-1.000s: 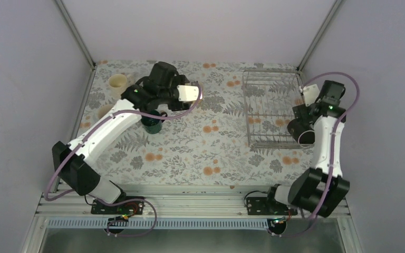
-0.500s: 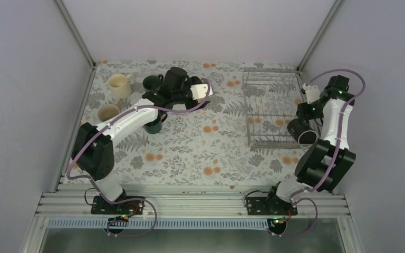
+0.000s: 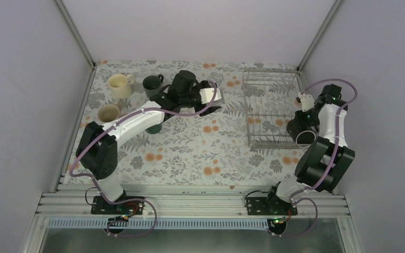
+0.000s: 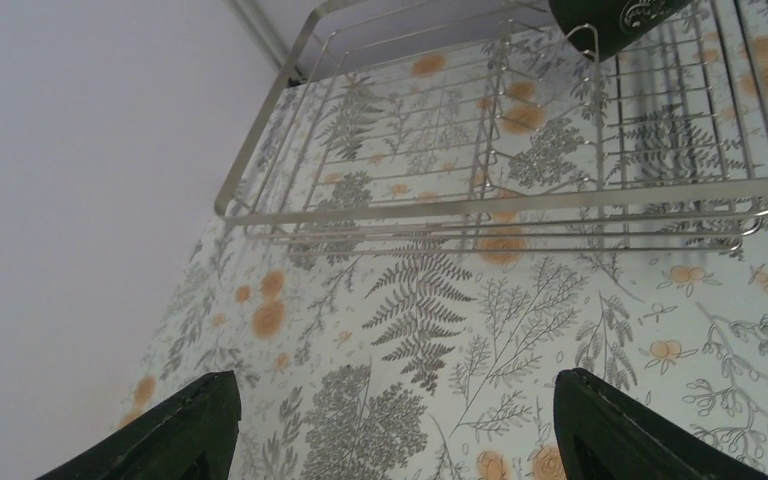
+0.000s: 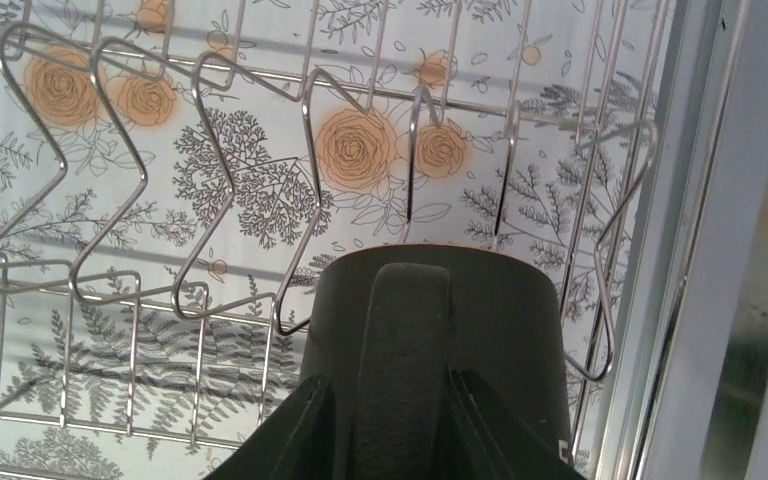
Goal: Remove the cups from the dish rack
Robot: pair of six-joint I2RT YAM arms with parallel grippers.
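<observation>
Overhead, the rectangular silver wire dish rack [image 3: 271, 105] stands at the far right of the floral-print desk [image 3: 200, 158], its right side close to the pale right wall [image 3: 379, 105] and its far end near the grey metal corner post [image 3: 316, 31]. The right fingers [image 5: 390, 385] are clenched on the upright handle of the black ceramic mug [image 5: 520, 320], one finger against each flank of the handle. This mug sits at the rack's near right corner, hemmed by bent wire prongs on its left and far sides and by the rack's rim and the wall on its right; whether its base rests on the wire cannot be told. From the left wrist, its small pale mark shows at the upper edge of the view, inside the rack. The left fingers [image 4: 392, 378] are released and spread wide above bare cloth, facing the rack's left long side, with an open strip of desk between them and the rim. Four more mugs stand apart from one another at the far left: a cream-white ceramic mug [image 3: 118, 84], a yellowish ceramic mug [image 3: 107, 113] nearest the left edge, a dark teal-green ceramic mug [image 3: 152, 83], and a dark mug [image 3: 155, 127] partly hidden under the left arm. Between these mugs and the rack, the middle and near desk lies open.
</observation>
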